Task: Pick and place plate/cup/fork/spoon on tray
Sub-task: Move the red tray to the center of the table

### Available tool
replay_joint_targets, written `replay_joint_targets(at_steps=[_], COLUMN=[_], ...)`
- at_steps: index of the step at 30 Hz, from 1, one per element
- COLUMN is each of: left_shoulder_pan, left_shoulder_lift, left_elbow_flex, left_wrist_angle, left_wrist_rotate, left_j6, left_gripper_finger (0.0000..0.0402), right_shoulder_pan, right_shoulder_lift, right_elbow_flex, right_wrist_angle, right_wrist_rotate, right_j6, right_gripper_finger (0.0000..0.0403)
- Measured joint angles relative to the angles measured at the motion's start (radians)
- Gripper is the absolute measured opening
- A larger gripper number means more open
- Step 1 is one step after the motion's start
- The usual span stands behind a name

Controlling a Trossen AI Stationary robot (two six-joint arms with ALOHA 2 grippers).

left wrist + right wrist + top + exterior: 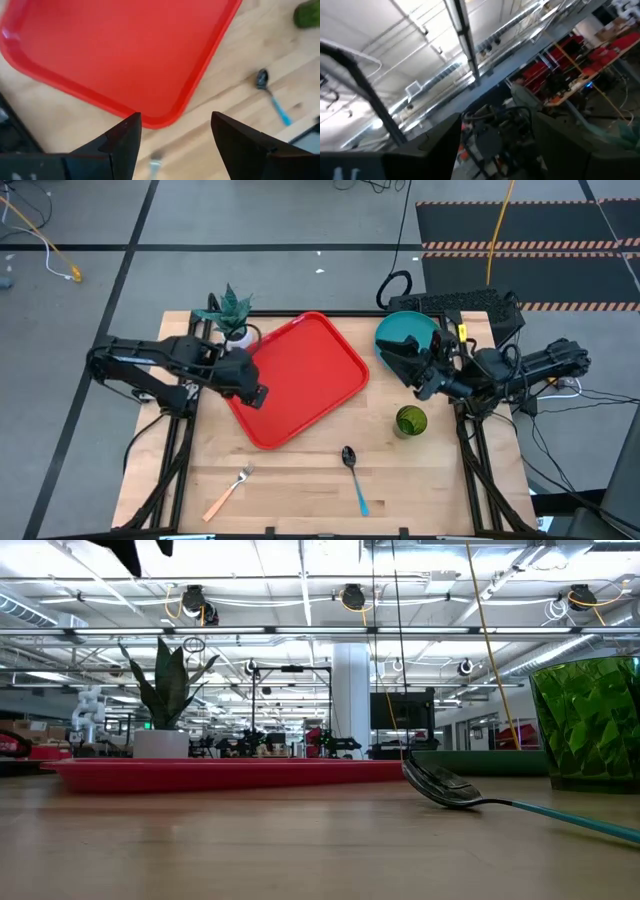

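Note:
The red tray (305,375) lies at the table's middle and also shows in the left wrist view (120,50). My left gripper (256,394) hovers open over the tray's near left rim, with nothing between its fingers (172,140). The teal plate (400,330) lies flat at the far right and shows as a low band in the low view (480,762). My right gripper (408,363) is open above the plate's near part, tipped up toward the room (495,150). The green cup (410,421) stands upright near the right edge. The blue-handled spoon (353,475) and the orange-handled fork (230,492) lie near the front edge.
A white pot with a green plant (232,318) stands at the tray's far left corner. A black device with cables (470,305) sits behind the plate. Bare wood (300,470) lies between the tray and the cutlery.

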Motion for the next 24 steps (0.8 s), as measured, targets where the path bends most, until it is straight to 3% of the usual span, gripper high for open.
replay_joint_targets(at_steps=[4,10,17,24], left_shoulder_pan=[-0.052,-0.096,-0.099,-0.099], left_shoulder_lift=[-0.085,-0.262,-0.446,-0.483], left_elbow_flex=[-0.114,-0.386,-0.703,-0.831], left_wrist_angle=[0.196,0.450,0.520,0.496], left_wrist_rotate=[-0.026,-0.134,-0.127,-0.134], left_j6=[-0.150,-0.330,-0.539,-0.718], left_gripper_finger=[0.0241,0.0241,0.0241,0.0241], right_shoulder_pan=[0.001,0.007,0.007,0.006], right_shoulder_lift=[-0.044,-0.086,-0.098,-0.095], right_elbow_flex=[0.000,0.000,0.000,0.000], right_wrist_angle=[-0.095,-0.141,-0.143,-0.142], right_wrist_rotate=[-0.073,-0.150,-0.145,-0.091], right_j6=[0.041,0.050,0.050,0.045], right_gripper_finger=[0.0239,0.0239,0.0239,0.0239])
